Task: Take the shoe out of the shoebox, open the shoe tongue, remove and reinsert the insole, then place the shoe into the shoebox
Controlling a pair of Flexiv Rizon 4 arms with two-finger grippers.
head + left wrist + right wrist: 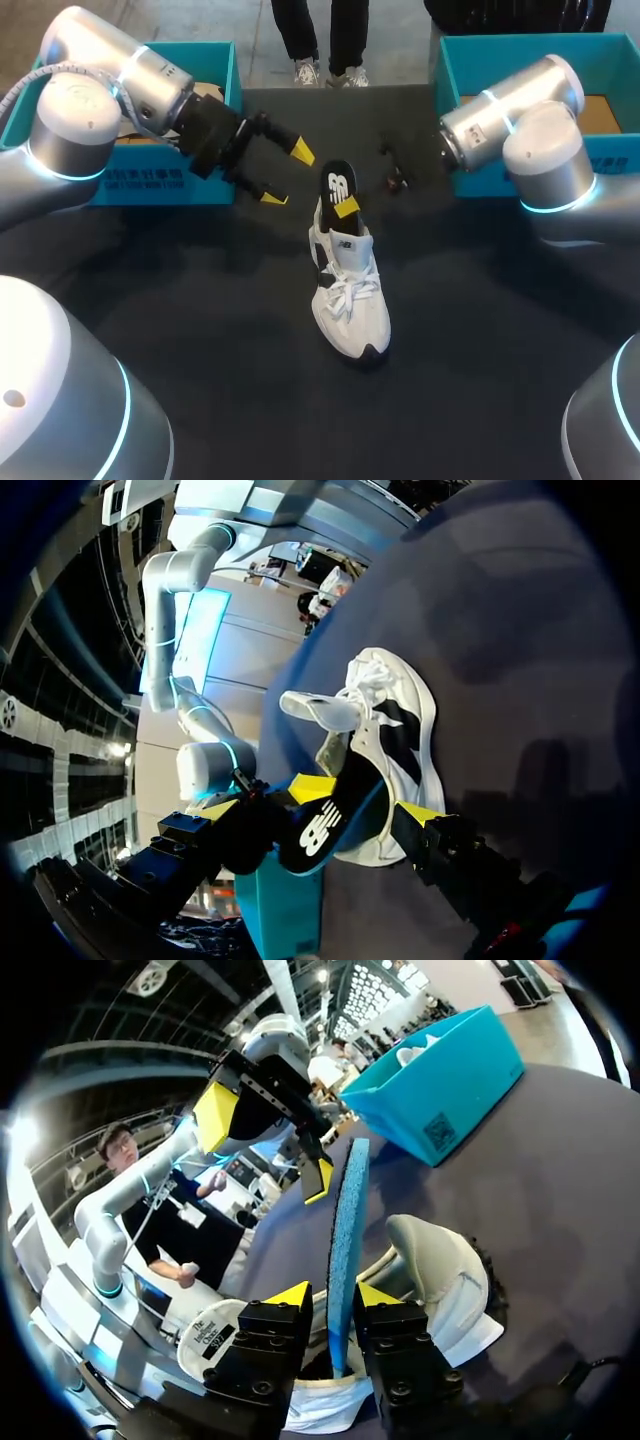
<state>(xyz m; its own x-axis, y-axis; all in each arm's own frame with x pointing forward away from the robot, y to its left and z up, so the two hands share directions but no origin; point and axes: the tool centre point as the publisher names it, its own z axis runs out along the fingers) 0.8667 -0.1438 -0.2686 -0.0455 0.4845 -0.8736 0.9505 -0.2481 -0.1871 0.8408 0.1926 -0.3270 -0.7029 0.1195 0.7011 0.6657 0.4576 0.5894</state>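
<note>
Right gripper (332,1298) clamped on upright black-topped, blue-backed foam insole (347,1210), lower end inside heel opening of white laced sneaker (350,305) with black panels, sneaker at table (180,300) centre, toe toward near edge, left gripper (286,174) spread, empty, near heel on left-edge side.

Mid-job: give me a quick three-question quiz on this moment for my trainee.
1. True or false: the left gripper is shut on the shoe.
2. What does the right gripper hold? A) laces B) insole C) shoebox
3. Fill in: the shoe stands on the ____.
Key: 1 false, it is open and apart from the shoe; 2 B; 3 table.
</note>
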